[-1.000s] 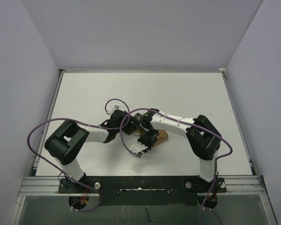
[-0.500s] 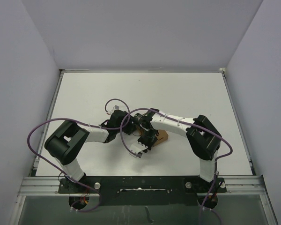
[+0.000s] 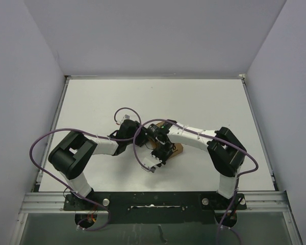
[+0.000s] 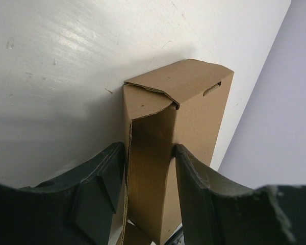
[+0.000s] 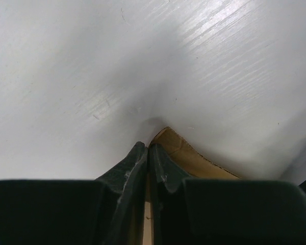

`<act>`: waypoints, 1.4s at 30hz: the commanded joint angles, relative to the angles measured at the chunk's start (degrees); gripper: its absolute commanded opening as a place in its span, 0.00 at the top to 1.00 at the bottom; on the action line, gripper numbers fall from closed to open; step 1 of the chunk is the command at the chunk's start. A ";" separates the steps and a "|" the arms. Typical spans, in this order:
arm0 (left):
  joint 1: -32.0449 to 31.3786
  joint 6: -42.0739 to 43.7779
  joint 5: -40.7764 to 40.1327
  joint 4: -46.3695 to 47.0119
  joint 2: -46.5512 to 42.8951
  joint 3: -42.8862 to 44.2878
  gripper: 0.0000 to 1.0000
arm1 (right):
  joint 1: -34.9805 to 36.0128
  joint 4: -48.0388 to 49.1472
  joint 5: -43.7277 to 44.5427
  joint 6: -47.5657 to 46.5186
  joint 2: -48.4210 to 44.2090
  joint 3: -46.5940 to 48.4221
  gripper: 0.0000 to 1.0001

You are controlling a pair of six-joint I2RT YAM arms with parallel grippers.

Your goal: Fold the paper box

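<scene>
Since a second ago the right arm (image 3: 194,137) has swung a little outward. Its elbow now sits slightly further right and nearer the base rail, and its wrist has moved a touch to the right over the middle of the tabletop (image 3: 209,102). The left arm (image 3: 99,146) has not moved, and the paper box (image 3: 177,148) lies at the same spot in the middle of the tabletop, a brown corner showing from under the two crossed wrists.

The left pincer (image 4: 149,153) is part-way open and clamped on the paper box (image 4: 194,127), with one dark finger (image 4: 104,178) against each long side. The far end of the box is closed by a folded flap with a curved edge, and there is a small slit near its right corner. The near face gapes open along a ragged cut edge.

The right pincer (image 5: 148,149) is closed, its fingers pressed together and its tips low over the tabletop. The edge of the cardboard (image 5: 181,153) lies right at the tips. I cannot tell whether a thin flap is nipped between them.

The cardboard is plain brown all over.
</scene>
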 commanded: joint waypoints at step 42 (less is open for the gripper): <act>0.37 1.72 -0.58 -5.85 1.91 -0.05 0.59 | 0.05 10.02 5.82 12.18 -11.15 -7.84 0.86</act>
